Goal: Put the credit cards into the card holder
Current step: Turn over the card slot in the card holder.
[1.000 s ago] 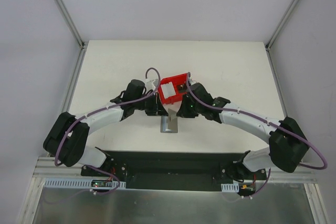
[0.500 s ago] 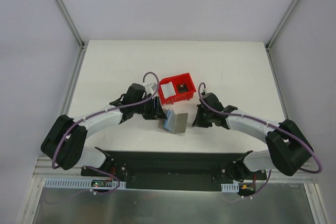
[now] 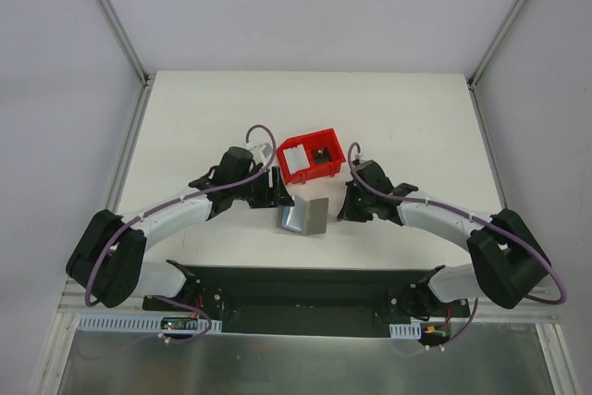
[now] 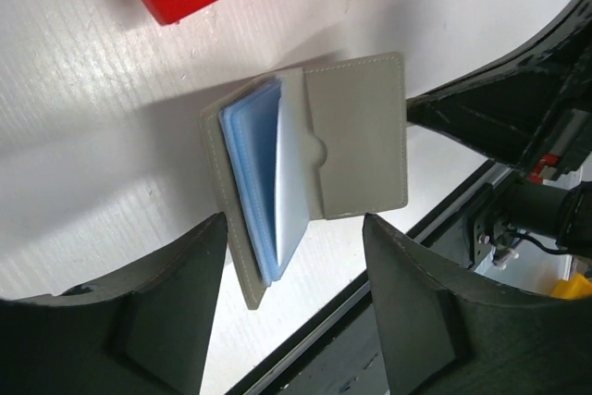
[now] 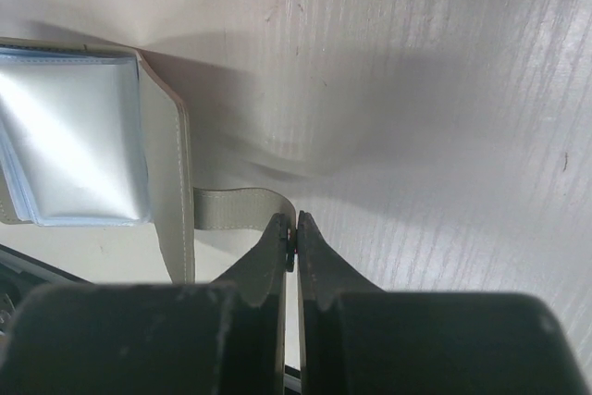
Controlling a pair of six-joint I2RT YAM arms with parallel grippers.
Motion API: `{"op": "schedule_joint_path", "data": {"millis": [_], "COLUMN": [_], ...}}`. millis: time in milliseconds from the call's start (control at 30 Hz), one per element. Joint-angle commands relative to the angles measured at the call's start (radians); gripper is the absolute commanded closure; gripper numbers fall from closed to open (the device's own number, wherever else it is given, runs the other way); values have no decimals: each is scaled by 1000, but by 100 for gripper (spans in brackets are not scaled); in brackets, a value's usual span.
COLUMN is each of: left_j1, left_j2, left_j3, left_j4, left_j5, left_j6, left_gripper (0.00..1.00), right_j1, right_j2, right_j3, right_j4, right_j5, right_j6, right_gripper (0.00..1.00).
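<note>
The holder [image 3: 303, 216] now lies open on the bench [image 3: 203, 117], just beside the bin [image 3: 328, 170]. The left end effector [image 4: 294, 228] has just released it. The right end effector [image 5: 294, 228] stays clenched on its strap [image 5: 236, 207]. The cards [image 3: 298, 164] are still in the bin, so loading looks ready to begin.

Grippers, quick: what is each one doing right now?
Left gripper: open, empty.
Right gripper: shut at the fabric strap of the flat grey card holder; grip unclear.

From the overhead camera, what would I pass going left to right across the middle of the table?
Left gripper → card holder → right gripper. The red bin, farther back, overlaps the card holder sideways, so it is left out.
</note>
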Motion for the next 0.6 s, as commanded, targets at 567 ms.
{"op": "schedule_joint_path", "data": {"millis": [567], "left_j1": [-8], "left_j2": [-30], "left_j3": [27], "left_j4": [-120], "left_j5": [-190], "left_j6": [-2], "left_gripper": [43], "right_j1": [-4], "right_j2": [9], "right_j3": [48], "right_j4": [-2], "right_j5": [-12], "right_j6": [-12], "right_gripper": [100]}}
